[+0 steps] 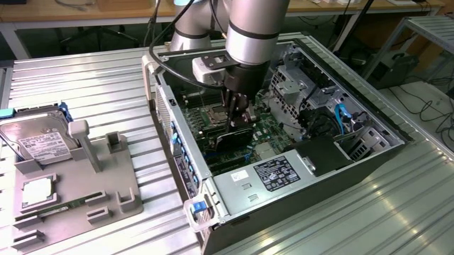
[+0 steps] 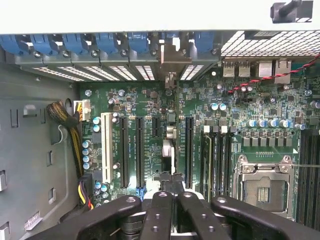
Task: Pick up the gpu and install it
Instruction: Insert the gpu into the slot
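I see the green motherboard (image 2: 150, 107) inside the case | jaws closed together over the thin gpu (image 2: 168, 150) edge, standing between black expansion slots (image 2: 123, 150) | blue slot latches (image 2: 100, 42) along the rear wall | empty CPU socket (image 2: 262, 187) | yellow-black cable bundle (image 2: 70, 122) by the white connector (image 2: 83, 106)

Open PC case (image 1: 369, 159) lies on its side on the ribbed metal surface (image 1: 92, 90), green motherboard (image 2: 145, 100) exposed, empty CPU socket (image 2: 262, 187). Grey fixture tray (image 1: 78, 204) at exterior view's left carries a silver hard drive (image 1: 35, 141).
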Controlling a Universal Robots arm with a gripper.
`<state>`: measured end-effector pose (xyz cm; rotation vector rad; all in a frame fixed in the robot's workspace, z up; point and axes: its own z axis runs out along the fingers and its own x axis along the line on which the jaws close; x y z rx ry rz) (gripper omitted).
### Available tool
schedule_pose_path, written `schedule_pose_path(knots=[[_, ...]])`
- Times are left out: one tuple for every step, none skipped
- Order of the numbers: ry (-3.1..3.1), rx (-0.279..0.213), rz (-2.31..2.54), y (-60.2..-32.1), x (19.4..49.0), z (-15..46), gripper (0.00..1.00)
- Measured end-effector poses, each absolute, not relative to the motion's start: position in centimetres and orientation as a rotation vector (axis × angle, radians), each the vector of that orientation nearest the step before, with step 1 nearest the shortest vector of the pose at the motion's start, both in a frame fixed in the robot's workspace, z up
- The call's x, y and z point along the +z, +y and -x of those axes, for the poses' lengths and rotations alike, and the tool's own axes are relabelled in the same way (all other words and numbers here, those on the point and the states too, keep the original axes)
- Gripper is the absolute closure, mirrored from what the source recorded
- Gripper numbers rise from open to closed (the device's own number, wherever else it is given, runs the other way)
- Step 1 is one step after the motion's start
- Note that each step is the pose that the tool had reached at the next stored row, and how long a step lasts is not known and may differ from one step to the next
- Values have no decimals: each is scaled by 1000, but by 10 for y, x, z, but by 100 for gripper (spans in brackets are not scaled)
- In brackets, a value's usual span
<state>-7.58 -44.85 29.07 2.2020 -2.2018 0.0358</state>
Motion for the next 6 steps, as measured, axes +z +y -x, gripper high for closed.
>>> schedule_pose_path(knots=[[-2202,36,-2202,-449,291,76,89],[-2202,36,-2202,-449,291,76,89],[-2202,36,-2202,-449,291,76,89],[-2202,36,-2202,-449,291,76,89],[-2202,36,-2202,-449,291,76,89],[-2202,36,-2202,-449,291,76,89]])
